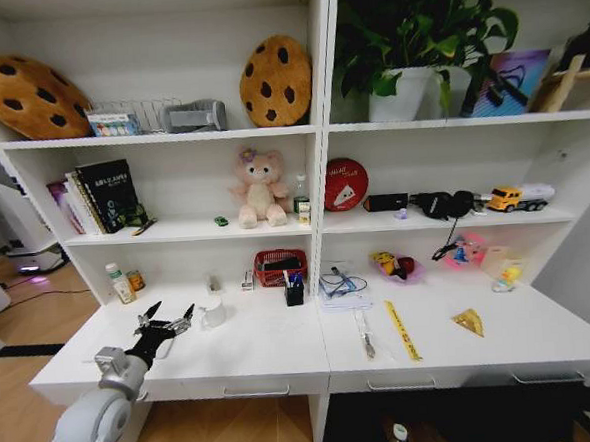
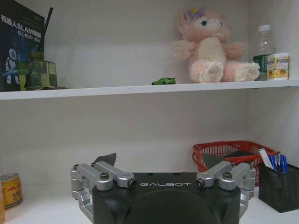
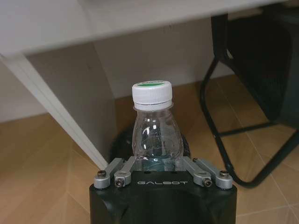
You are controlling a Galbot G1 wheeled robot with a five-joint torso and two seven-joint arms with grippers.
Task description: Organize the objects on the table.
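A clear plastic bottle (image 3: 153, 126) with a white cap stands upright, clamped in the right end effector (image 3: 161, 169), held low below the counter (image 1: 263, 348) edge. The left end effector (image 1: 168, 324) hovers wide open over the counter near a white mug (image 1: 212, 311).

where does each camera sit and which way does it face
Head: high, looking forward and down at the desk and shelves; left arm and left gripper show.
Left wrist: behind the open left gripper, facing the shelf back; bear and red basket, both shared with head view.
Right wrist: below desk level, behind the right gripper holding a bottle.
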